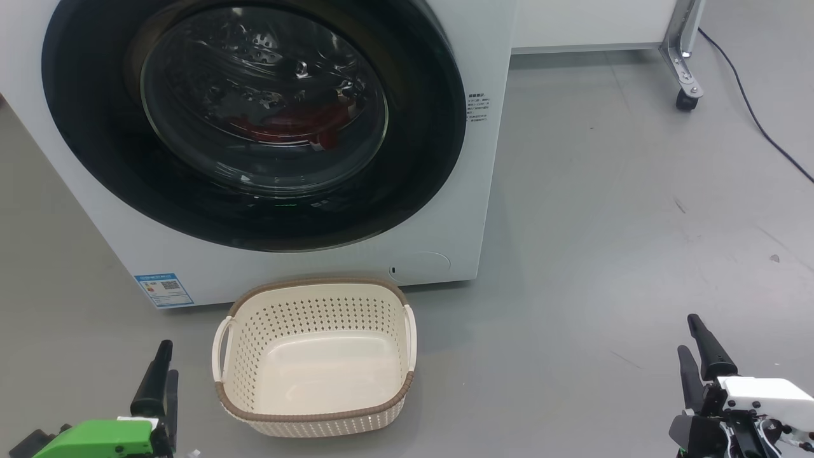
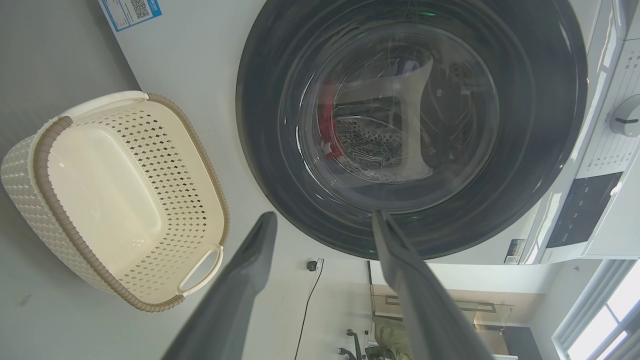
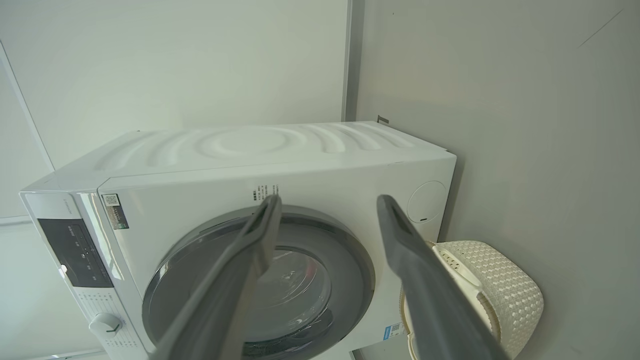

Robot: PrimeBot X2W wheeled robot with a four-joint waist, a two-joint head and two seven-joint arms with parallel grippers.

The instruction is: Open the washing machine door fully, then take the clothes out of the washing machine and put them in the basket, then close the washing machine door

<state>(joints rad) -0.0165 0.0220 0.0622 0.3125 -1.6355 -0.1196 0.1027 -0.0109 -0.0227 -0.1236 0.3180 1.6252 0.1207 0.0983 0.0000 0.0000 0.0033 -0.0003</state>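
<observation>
Your left gripper (image 1: 167,362) and right gripper (image 1: 688,334) gape empty; the shut washing machine door (image 1: 254,121) lies ahead, nearer the left one

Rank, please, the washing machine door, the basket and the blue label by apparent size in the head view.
1. washing machine door, largest, though cropped at the top.
2. basket, clearly smaller despite sitting nearer the camera.
3. blue label, smallest by far.

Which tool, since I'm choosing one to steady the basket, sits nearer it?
The left tool, with the green housing, just beside the basket; the white-bodied right tool stands far off across the grey floor.
</observation>
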